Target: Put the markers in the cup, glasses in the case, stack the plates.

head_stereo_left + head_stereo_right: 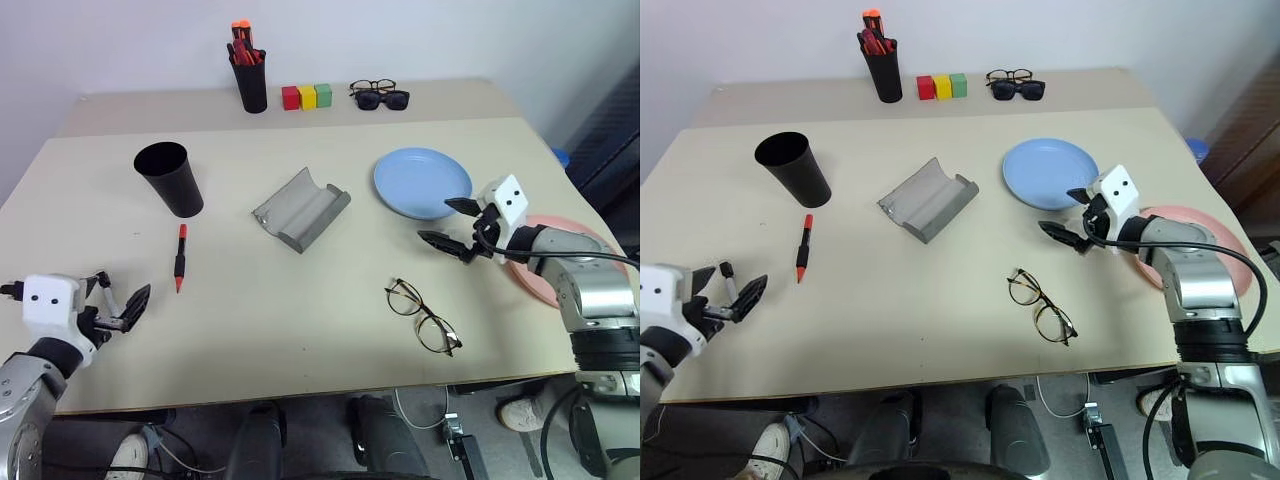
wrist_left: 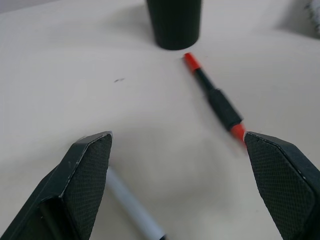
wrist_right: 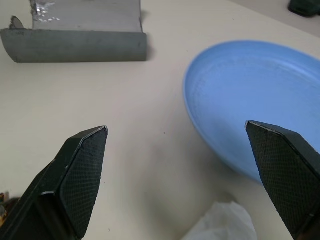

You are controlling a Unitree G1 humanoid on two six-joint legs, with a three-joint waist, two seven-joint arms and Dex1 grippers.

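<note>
Both jaws wide, nothing held. Right gripper (image 1: pixel 452 225) hovers beside blue plate (image 1: pixel 422 182), pointing left w/ pink plate (image 1: pixel 1230 232) under its forearm; reaching for the glasses case looks like the step in hand. Left gripper (image 1: pixel 120 305) low near table edge, marker (image 1: pixel 181 257) just ahead, cup (image 1: pixel 170 178) beyond. Glasses (image 1: pixel 423 315) lie apart from open case (image 1: pixel 301 208).

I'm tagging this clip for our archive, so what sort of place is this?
Probably an office or lab set up for a tabletop tidying test: a plain beige table against a bare wall, a black holder of markers beside coloured blocks at the back, and cables hanging under the front edge.
</note>
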